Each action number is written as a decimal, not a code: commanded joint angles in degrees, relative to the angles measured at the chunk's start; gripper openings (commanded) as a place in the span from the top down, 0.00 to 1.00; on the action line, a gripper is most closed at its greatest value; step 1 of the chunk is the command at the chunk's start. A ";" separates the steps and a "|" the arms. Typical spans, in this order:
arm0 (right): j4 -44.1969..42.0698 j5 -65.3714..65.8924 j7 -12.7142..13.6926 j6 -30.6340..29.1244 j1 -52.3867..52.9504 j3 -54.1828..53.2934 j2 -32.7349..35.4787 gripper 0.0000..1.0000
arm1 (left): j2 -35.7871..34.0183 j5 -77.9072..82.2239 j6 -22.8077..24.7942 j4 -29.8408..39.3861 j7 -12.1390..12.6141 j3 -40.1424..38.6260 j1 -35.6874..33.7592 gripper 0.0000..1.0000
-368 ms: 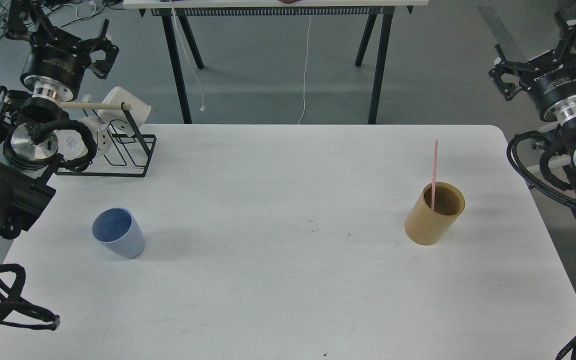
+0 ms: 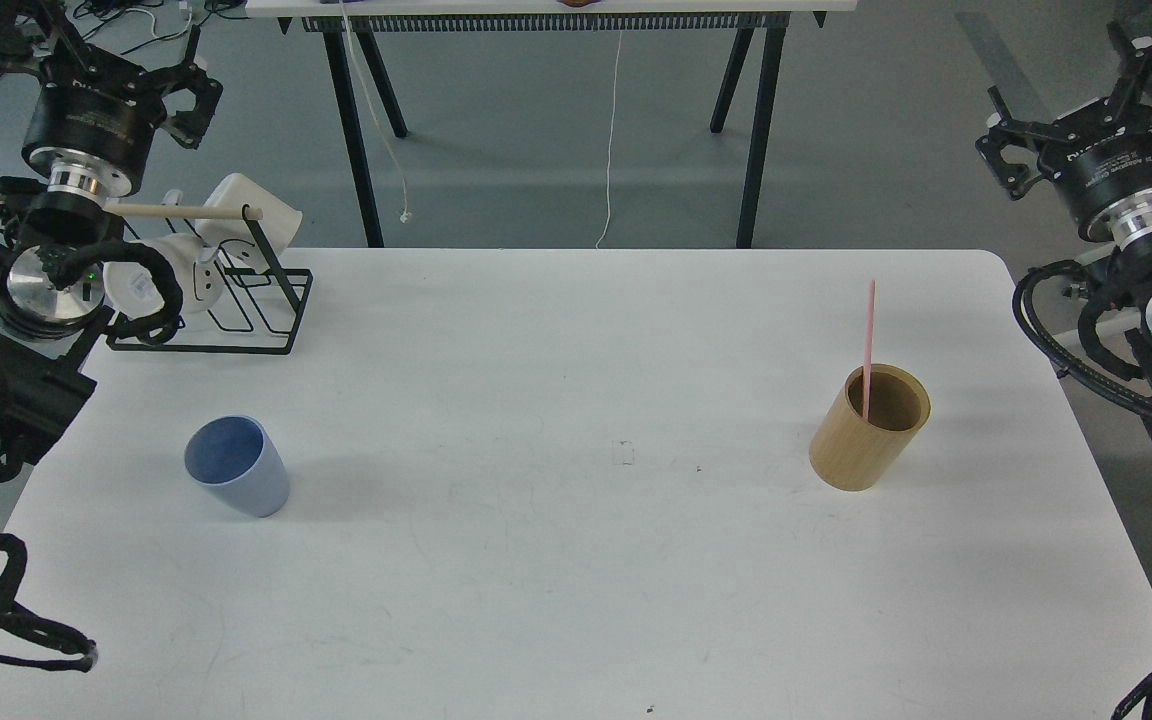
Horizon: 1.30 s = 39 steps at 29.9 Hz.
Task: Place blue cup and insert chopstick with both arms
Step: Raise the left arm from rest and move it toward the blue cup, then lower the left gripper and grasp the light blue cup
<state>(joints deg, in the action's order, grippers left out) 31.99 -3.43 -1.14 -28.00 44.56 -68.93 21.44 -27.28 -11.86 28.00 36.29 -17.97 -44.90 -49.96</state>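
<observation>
A blue cup (image 2: 236, 466) stands upright on the white table (image 2: 576, 560) at the left. A tan wooden cup (image 2: 871, 428) stands at the right with one thin pink chopstick (image 2: 869, 340) upright inside it. My left gripper (image 2: 101, 65) is raised beyond the table's far left corner, above the mug rack, with its fingers spread and empty. My right gripper (image 2: 1086, 105) is raised off the table's far right side, with its fingers spread and empty. Both grippers are far from the cups.
A black wire rack (image 2: 236, 300) with a wooden bar and white mugs (image 2: 261, 215) stands at the table's far left. A black-legged table (image 2: 556, 10) stands behind, with a cord hanging down.
</observation>
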 commanded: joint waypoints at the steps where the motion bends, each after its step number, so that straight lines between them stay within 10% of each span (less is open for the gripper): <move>1: 0.09 0.00 0.00 0.00 0.00 0.03 -0.08 0.01 | -6.98 1.65 0.00 10.96 0.31 3.14 0.48 0.01; 24: 4.92 0.00 0.00 0.00 -0.79 -0.15 2.38 0.01 | -25.02 96.11 0.00 41.48 -0.74 7.80 0.83 0.15; 39: 6.51 0.09 0.00 0.00 -1.93 -0.15 3.87 0.01 | -33.62 128.84 -10.24 43.51 -9.89 26.69 4.34 0.20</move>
<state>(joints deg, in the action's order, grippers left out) 38.47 -3.41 -1.14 -28.00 42.65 -69.17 25.40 -58.16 116.39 20.26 80.00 -27.02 -21.14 -46.58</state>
